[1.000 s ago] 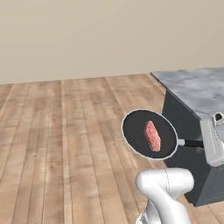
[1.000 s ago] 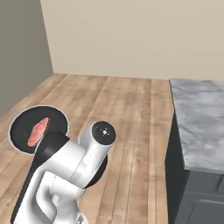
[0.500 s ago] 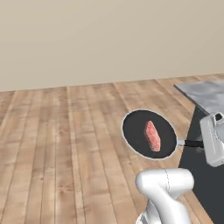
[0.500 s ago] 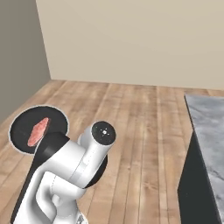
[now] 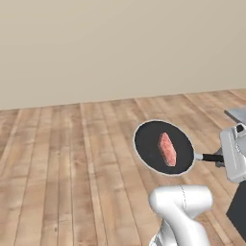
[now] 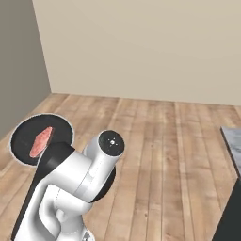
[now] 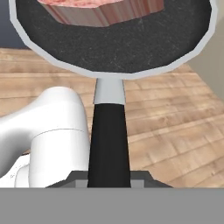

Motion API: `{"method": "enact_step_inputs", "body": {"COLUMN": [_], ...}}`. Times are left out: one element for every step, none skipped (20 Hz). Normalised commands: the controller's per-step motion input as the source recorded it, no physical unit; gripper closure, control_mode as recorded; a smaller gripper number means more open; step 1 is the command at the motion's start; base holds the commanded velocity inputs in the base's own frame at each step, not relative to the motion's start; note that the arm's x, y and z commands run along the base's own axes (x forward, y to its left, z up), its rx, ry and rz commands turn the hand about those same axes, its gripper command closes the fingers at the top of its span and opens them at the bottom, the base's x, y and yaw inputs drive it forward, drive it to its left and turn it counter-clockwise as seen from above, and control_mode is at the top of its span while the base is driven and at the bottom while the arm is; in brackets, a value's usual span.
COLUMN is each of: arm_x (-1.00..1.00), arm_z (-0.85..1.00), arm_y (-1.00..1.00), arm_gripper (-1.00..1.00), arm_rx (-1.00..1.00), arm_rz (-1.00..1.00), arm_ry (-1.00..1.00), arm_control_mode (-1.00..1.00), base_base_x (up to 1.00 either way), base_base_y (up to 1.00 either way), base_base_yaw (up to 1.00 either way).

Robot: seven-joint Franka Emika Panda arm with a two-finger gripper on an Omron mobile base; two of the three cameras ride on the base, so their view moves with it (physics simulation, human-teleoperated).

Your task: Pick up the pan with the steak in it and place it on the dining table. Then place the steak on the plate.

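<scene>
The pan (image 5: 165, 146) is held level above the wooden floor (image 5: 62, 168), with the steak (image 5: 167, 148) lying lengthwise near its centre. Its black handle (image 5: 211, 157) extends right into the white hand at the frame edge. A corner of the kitchen counter appears at far right.
</scene>
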Motion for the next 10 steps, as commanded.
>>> {"method": "enact_step_inputs", "body": {"arm_x": [0.0, 0.0, 0.0, 0.0, 0.0, 0.0, 0.0, 0.0, 0.0, 0.0], "arm_z": [0.0, 0.0, 0.0, 0.0, 0.0, 0.0, 0.0, 0.0, 0.0, 0.0], "arm_y": [0.0, 0.0, 0.0, 0.0, 0.0, 0.0, 0.0, 0.0, 0.0, 0.0], "arm_gripper": [1.0, 1.0, 1.0, 1.0, 1.0, 1.0, 1.0, 1.0, 1.0, 1.0], "arm_rx": [0.0, 0.0, 0.0, 0.0, 0.0, 0.0, 0.0, 0.0, 0.0, 0.0], "arm_rz": [0.0, 0.0, 0.0, 0.0, 0.0, 0.0, 0.0, 0.0, 0.0, 0.0], "arm_ry": [0.0, 0.0, 0.0, 0.0, 0.0, 0.0, 0.0, 0.0, 0.0, 0.0], "arm_control_mode": [1.0, 1.0, 1.0, 1.0, 1.0, 1.0, 1.0, 1.0, 1.0, 1.0], "base_base_x": [1.0, 1.0, 1.0, 1.0, 1.0, 1.0, 1.0, 1.0, 1.0, 1.0], "base_base_y": [0.45, 0.44, 0.43, 0.39, 0.27, 0.23, 0.22, 0.22, 0.22, 0.22], "base_base_yaw": [0.0, 0.0, 0.0, -0.01, -0.05, -0.06, -0.06, -0.06, -0.06, -0.06]}}
